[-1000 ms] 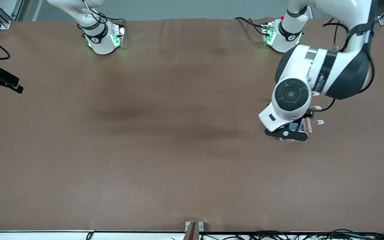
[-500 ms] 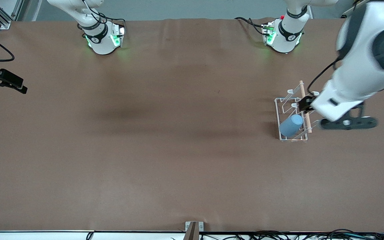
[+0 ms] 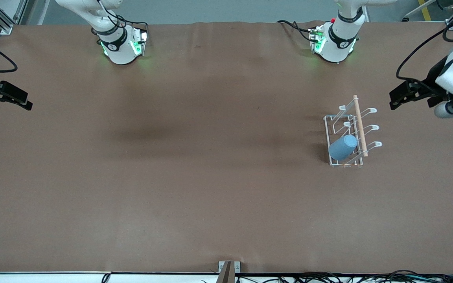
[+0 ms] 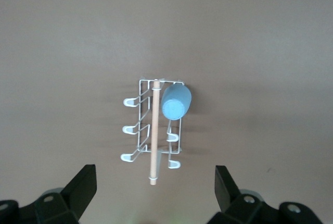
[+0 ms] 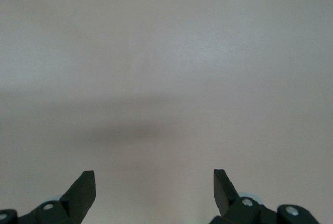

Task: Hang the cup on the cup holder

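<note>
cup (image 3: 343, 147) hung on cup holder (image 3: 350, 135) prong | left gripper (image 3: 401, 96) raised well clear of cup holder, fingers spread, empty | right gripper (image 3: 10, 98) waits well apart from cup holder, fingers spread

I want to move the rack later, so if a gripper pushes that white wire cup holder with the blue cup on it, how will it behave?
The cup holder is thin open wire, so it is probably light and would likely slide on the table rather than resist. It looks tall over a narrow base, so a high push may tip it. The cup only sits over a prong and could slip off.
</note>
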